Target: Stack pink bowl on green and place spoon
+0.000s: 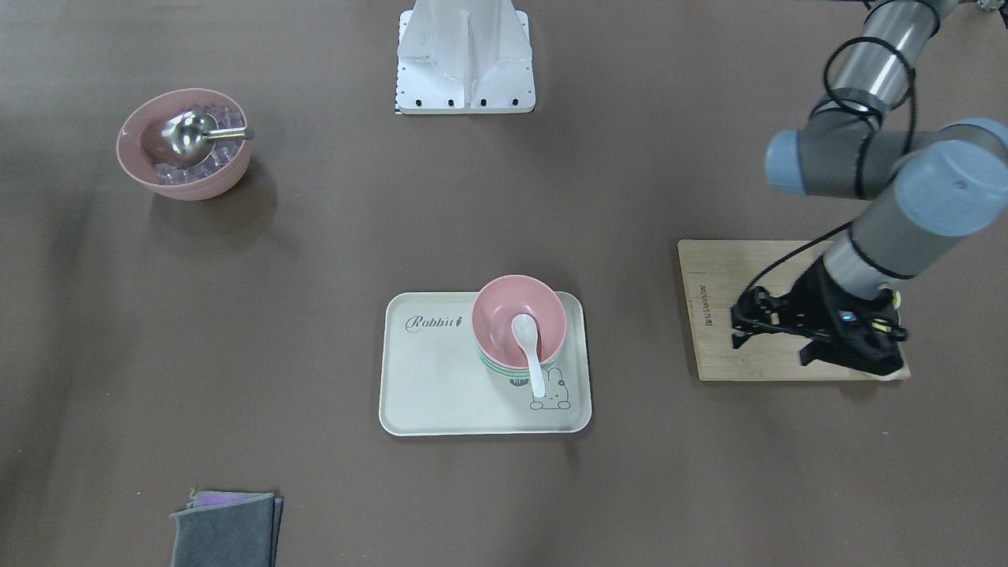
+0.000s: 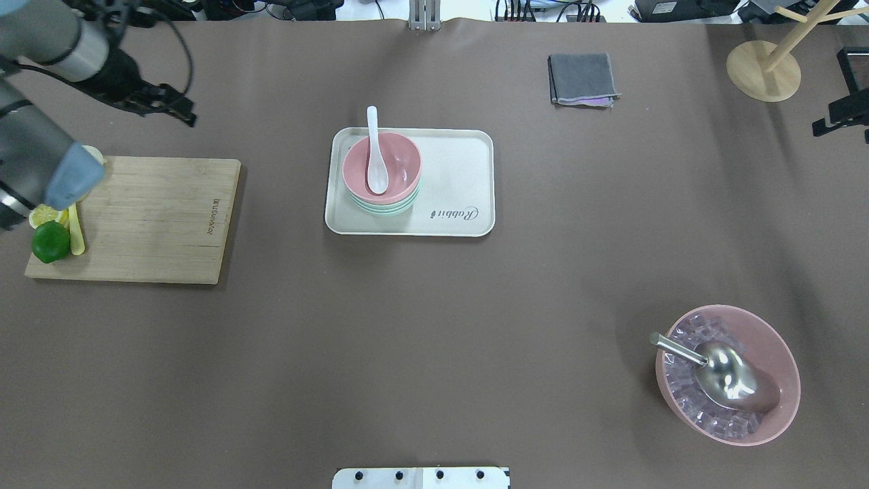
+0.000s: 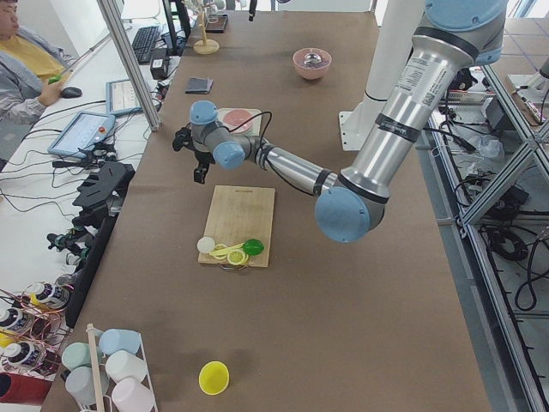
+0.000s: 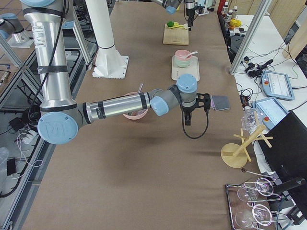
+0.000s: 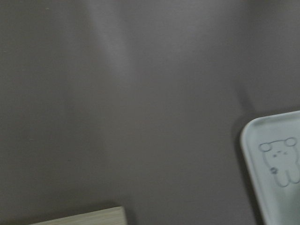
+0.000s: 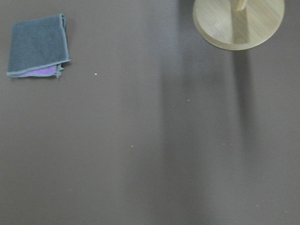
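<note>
- Since the pink plastic bowl (image 2: 400, 163) sits nested on the green bowl (image 2: 383, 208) on the cream tray (image 2: 461, 170), with the white soup spoon (image 2: 375, 153) inside, I judge the task done.
- My left end effector (image 1: 742, 319) hangs released and empty. My right end effector (image 4: 185, 120) is released and empty too.
- The spoon's handle overhangs the rim, so a brush from my arm could flip it out.

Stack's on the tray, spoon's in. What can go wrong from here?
1. The spoon only leans in the pink bowl, its handle overhanging the rim. A knock to the tray could flip it out.
2. The left gripper hangs near the cutting board, which also carries the lime and lemon slices. A careless sweep of that arm might scatter them.
</note>
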Controlling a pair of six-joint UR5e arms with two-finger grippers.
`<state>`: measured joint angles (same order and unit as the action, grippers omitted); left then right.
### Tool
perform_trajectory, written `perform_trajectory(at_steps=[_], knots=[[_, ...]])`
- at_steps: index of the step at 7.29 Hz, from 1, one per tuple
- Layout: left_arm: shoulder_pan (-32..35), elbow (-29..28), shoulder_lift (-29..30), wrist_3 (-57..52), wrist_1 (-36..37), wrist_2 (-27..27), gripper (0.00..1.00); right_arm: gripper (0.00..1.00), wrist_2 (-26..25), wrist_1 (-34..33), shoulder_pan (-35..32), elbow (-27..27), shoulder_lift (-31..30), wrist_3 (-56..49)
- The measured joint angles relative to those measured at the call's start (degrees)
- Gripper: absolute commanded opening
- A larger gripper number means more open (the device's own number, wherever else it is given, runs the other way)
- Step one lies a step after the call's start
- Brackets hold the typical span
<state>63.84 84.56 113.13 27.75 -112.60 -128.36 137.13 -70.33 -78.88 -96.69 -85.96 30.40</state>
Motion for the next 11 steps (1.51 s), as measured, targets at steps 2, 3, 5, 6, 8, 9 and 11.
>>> perform_trajectory(at_steps=[2, 3, 5, 6, 8, 9, 11], knots=[[9.6, 0.5, -8.2, -13.6, 0.7, -5.1, 0.98, 1.00, -1.0, -6.2, -4.5, 2.6, -1.5, -15.8], [13.3, 0.7, -10.6, -17.1, 2.9, -6.4, 0.98, 1.00, -2.6, -12.8, -6.7, 2.8, -1.2, -25.1], [20.1, 2.3, -14.7, -26.2, 10.0, -6.9, 0.98, 1.00, -5.5, -22.0, -9.4, 2.6, -0.3, -36.5], [22.4, 4.2, -17.5, -30.1, 12.4, -6.1, 0.98, 1.00, -6.2, -23.3, -9.8, 2.5, -0.3, -38.1], [23.7, 7.2, -23.1, -31.7, 10.7, -3.9, 0.98, 1.00, -7.6, -22.0, -9.9, 1.3, -0.9, -38.5], [23.7, 7.4, -25.6, -31.6, 4.7, -3.5, 0.98, 1.00, -8.1, -21.5, -9.7, 1.0, -1.4, -38.6], [23.7, 6.8, -29.2, -30.7, -4.5, -3.4, 0.98, 1.00, -8.5, -20.4, -9.3, 0.8, -2.0, -38.9]])
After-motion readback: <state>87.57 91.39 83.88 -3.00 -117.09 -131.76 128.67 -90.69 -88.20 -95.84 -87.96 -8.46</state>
